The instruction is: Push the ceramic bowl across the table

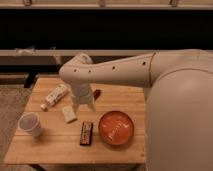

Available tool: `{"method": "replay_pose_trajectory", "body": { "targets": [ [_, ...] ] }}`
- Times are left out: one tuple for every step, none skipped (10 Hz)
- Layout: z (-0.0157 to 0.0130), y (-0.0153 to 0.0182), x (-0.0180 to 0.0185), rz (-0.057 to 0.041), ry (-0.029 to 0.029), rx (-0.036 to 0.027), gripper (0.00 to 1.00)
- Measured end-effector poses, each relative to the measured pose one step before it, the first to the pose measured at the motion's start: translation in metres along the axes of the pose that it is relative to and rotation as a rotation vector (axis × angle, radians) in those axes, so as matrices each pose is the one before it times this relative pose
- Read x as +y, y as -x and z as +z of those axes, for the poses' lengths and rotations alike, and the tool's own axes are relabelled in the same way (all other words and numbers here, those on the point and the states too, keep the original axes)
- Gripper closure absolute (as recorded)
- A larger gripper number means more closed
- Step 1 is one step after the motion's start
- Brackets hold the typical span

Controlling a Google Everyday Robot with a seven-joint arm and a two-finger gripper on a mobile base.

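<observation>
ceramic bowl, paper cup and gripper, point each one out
ceramic bowl (116, 128), camera view, middle of its orange-red inside
paper cup (31, 129), camera view, its white side wall
gripper (83, 103), camera view, its lower end, over the table (50, 146) up-left of the bowl

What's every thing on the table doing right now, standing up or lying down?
ceramic bowl: upright, near the table's front right, untouched.
paper cup: upright, front left.
white bottle: lying on its side.
dark bar: lying flat beside the bowl.
gripper: pointing down, behind the bowl, apart from it.
</observation>
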Motion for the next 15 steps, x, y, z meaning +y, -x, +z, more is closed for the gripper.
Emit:
{"method": "replay_pose_trajectory", "body": {
  "targets": [
    [-0.00001, 0.00000, -0.00001, -0.00002, -0.00005, -0.00004, 0.35],
    [-0.00002, -0.00001, 0.00003, 0.00000, 0.00006, 0.00003, 0.35],
    [0.00001, 0.00001, 0.00001, -0.00002, 0.00000, -0.00001, 0.35],
    [0.00002, -0.00001, -0.00002, 0.00004, -0.00003, 0.00001, 0.35],
    [0.00002, -0.00001, 0.00002, -0.00002, -0.00001, 0.00003, 0.35],
    [-0.00002, 0.00001, -0.00002, 0.00003, 0.00000, -0.00001, 0.35],
    [0.00000, 0.00001, -0.00001, -0.00001, -0.00001, -0.00002, 0.35],
    [0.00001, -0.00001, 0.00001, -0.00003, 0.00000, 0.00000, 0.35],
    [0.00000, 0.00000, -0.00002, 0.00007, 0.00000, 0.00002, 0.35],
    [0.00001, -0.00001, 0.00000, -0.00003, 0.00001, 0.00003, 0.35],
    [0.00001, -0.00001, 0.00001, -0.00005, -0.00003, 0.00002, 0.35],
    [-0.00002, 0.00002, -0.00001, 0.00006, 0.00003, -0.00005, 0.35],
    [0.00001, 0.00000, -0.00001, -0.00001, 0.00000, 0.00002, 0.35],
    [0.00000, -0.00001, 0.00000, -0.00001, 0.00000, 0.00001, 0.35],
    [-0.00001, 0.00001, 0.00000, 0.00001, 0.00000, -0.00005, 0.35]
  ]
}}
